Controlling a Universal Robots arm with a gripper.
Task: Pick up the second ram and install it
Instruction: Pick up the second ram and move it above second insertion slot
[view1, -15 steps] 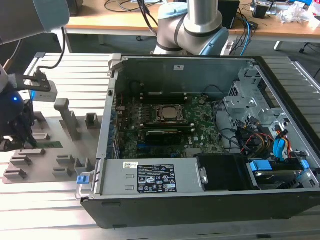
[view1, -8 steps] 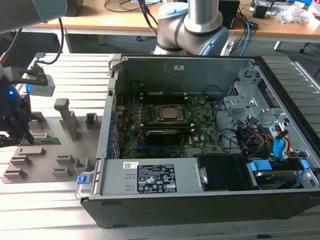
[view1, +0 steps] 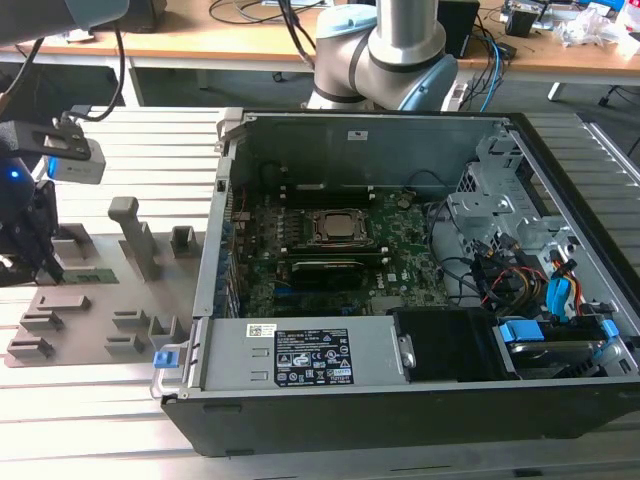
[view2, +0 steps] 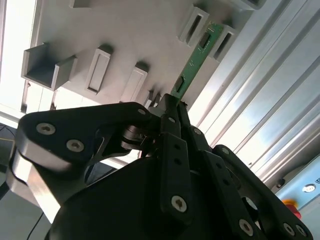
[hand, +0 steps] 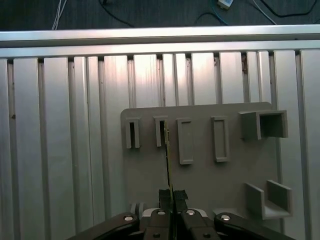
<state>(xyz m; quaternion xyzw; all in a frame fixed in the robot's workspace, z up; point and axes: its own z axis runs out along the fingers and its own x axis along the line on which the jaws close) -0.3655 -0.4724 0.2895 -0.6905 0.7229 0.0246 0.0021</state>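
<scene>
I have the gripper closed narrow on the near end of the second ram — in both wrist views its pads press the two faces of the thin green board. The ram's far end is free above the grey holder tray. In the exterior view the tray lies at nine o'clock from the open computer case.

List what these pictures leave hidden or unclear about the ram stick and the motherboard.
Second wrist view: the near end of the second ram is covered by the tool clamped on it.
First wrist view: the second ram stands edge-on, so its chips and label are hidden.
Exterior view: memory slots on the motherboard are too small to tell filled from free.
</scene>
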